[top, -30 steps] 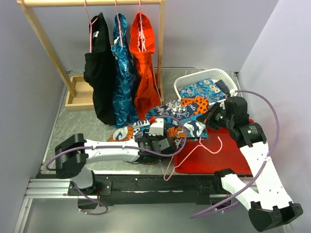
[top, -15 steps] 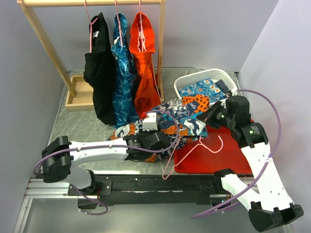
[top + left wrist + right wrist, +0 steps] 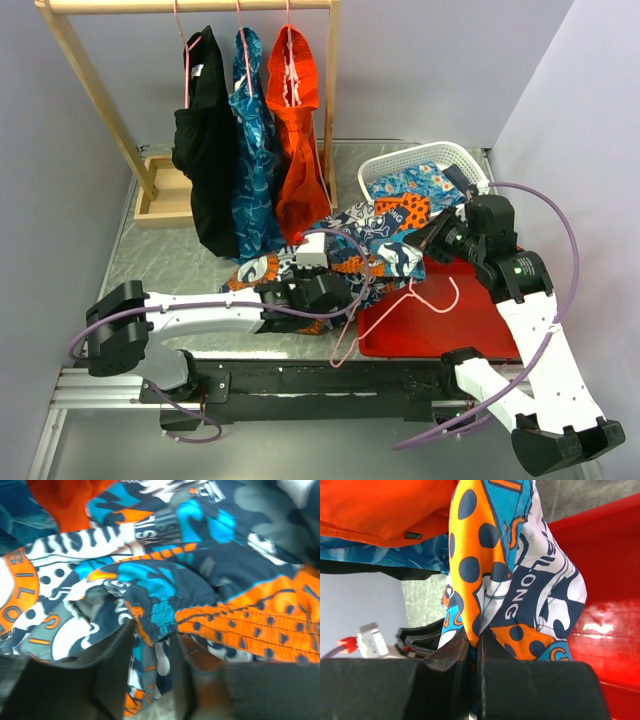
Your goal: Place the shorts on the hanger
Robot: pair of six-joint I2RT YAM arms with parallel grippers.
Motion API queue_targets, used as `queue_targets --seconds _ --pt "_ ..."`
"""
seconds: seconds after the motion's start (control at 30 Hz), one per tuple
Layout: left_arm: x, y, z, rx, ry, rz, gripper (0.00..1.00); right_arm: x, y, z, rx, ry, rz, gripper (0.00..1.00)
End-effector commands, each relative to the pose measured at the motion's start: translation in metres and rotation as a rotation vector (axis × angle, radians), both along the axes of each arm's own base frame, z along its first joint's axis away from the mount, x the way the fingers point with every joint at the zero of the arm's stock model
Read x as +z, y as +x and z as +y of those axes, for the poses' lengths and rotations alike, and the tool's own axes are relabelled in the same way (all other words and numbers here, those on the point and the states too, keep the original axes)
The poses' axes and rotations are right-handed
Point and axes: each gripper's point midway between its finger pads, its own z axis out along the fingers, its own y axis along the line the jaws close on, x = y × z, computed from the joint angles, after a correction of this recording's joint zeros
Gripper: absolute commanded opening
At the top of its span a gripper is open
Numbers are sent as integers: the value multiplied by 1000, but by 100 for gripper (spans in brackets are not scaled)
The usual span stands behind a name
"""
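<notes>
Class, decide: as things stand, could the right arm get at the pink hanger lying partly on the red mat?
Probably not yet. The hanger lies mostly uncovered near the right gripper, but that gripper is shut on the shorts, so it must let go first.

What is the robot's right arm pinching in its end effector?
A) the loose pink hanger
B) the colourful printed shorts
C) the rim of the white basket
B: in the right wrist view, the right end effector is closed on a hanging fold of the shorts, with the cloth caught between its two fingers.
</notes>
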Motion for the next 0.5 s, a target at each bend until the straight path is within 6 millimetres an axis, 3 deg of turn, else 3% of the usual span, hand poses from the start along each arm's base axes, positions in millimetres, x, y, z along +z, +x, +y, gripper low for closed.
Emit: queue_targets --seconds 0.0,0.03,0.1,0.23,0.47 --pt "11 14 24 117 -54 -86 35 47 7 6 3 57 -126 0" --pt "23 17 20 98 -106 -104 32 48 8 6 2 59 -125 0" --pt "19 17 25 83 -109 -106 25 53 10 6 -9 69 -132 0" --pt "24 14 24 36 -125 -107 1 65 19 2 -58 78 -150 0" --pt "31 -18 16 -159 -176 -7 1 107 50 -11 -220 138 -216 0"
